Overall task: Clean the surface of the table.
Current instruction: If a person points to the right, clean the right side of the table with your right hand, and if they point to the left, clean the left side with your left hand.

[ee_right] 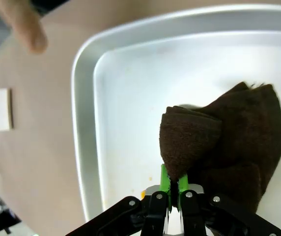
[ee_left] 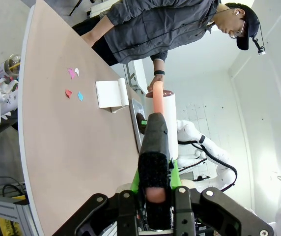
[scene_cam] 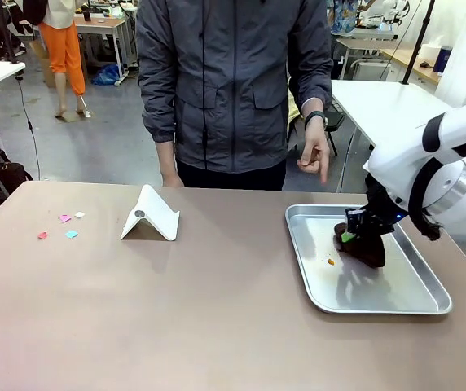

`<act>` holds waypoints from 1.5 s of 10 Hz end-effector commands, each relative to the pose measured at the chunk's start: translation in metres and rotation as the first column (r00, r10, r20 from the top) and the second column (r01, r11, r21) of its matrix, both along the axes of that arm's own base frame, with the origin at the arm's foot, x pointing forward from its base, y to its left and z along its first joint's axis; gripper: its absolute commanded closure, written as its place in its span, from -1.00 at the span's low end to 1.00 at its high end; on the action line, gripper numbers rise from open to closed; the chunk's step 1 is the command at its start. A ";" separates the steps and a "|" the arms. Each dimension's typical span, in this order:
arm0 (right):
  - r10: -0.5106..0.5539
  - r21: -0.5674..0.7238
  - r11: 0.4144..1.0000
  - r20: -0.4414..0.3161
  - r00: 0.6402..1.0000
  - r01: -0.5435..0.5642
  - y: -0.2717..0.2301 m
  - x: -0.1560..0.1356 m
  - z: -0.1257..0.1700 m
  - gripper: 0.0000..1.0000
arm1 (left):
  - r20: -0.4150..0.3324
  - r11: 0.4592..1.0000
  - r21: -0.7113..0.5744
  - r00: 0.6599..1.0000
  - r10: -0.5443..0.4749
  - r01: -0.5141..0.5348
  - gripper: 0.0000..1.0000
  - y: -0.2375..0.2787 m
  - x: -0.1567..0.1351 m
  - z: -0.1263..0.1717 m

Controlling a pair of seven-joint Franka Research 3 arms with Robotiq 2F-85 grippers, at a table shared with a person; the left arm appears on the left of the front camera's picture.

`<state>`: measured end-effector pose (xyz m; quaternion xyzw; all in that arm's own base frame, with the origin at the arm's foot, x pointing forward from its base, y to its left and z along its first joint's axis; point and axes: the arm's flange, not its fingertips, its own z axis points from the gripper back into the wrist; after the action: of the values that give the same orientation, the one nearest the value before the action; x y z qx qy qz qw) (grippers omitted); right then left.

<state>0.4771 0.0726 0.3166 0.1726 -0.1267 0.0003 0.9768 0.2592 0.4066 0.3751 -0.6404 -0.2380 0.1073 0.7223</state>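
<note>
The bench (scene_cam: 217, 326), brownish-tan and matte, spans the whole width of the front view. A person in a grey jacket stands at its far edge. Toward the bench's right end sits a silver tray (scene_cam: 396, 287), lying flat, with a small orange speck (scene_cam: 330, 261) on its floor. The right gripper (scene_cam: 349, 236) is over the tray's far left part, its green pads pressed together on a raised fold of a dark brown cloth (scene_cam: 369, 251). The rest of the cloth lies in a bunch inside the tray, and its lower part rests on the tray floor. The person's hand (scene_cam: 315, 155), a dark band on the wrist, points one finger downward just beyond the tray's far rim, clear of the gripper. Left of centre a white folded stand (scene_cam: 153, 218) rests on the bench, well apart from the tray. Further left lie four small paper scraps (scene_cam: 64, 218) (pink, white, red and light blue), loosely grouped and not touching one another. The left gripper (ee_left: 154, 189), seen from its wrist camera above the near left end of the bench, is clamped on a long black tool (ee_left: 156, 137) with a salmon-pink end. The tool stands out along the fingers and is clear of the bench surface.
</note>
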 end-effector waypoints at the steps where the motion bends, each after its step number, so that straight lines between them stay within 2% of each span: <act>1: 0.114 0.015 0.993 -0.023 0.993 -0.114 0.013 -0.008 -0.002 0.88 | 0.012 1.000 0.003 1.000 0.002 -0.002 0.54 0.000 -0.003 0.003; 3: 0.208 0.012 0.978 -0.052 0.977 -0.208 0.028 -0.021 -0.005 0.88 | 0.012 1.000 0.003 1.000 0.002 -0.002 0.54 0.000 -0.003 0.003; 6: 0.385 0.024 0.923 -0.124 0.915 -0.385 0.034 -0.040 -0.011 0.88 | 0.012 1.000 0.003 1.000 0.002 -0.002 0.54 0.000 -0.003 0.003; 7: 0.432 -0.002 0.900 -0.133 0.892 -0.436 0.032 -0.042 -0.011 0.88 | 0.012 1.000 0.003 1.000 0.002 -0.002 0.54 0.000 -0.003 0.003; 8: 0.445 -0.031 0.891 -0.126 0.886 -0.452 0.030 -0.043 -0.011 0.88 | 0.012 1.000 0.003 1.000 0.002 -0.002 0.54 0.000 -0.003 0.003; 10: 0.378 -0.076 0.920 -0.084 0.922 -0.384 0.025 -0.037 -0.011 0.88 | 0.012 1.000 0.003 1.000 0.002 -0.002 0.54 0.000 -0.003 0.003; 12: 0.242 -0.120 0.963 -0.009 0.970 -0.241 0.019 -0.027 -0.013 0.88 | 0.012 1.000 0.003 1.000 0.002 -0.002 0.54 0.000 -0.003 0.003; 14: 0.093 -0.145 0.986 0.055 0.994 -0.084 0.015 -0.017 -0.014 0.88 | 0.012 1.000 0.003 1.000 0.002 -0.002 0.54 0.000 -0.003 0.003; 15: 0.007 -0.140 0.990 0.057 0.998 0.001 0.013 -0.012 -0.012 0.88 | 0.012 1.000 0.003 1.000 0.002 -0.002 0.54 0.000 -0.003 0.003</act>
<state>0.4637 0.0809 0.3107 0.1219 -0.1428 0.0644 0.9801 0.2592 0.4066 0.3751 -0.6403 -0.2380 0.1073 0.7224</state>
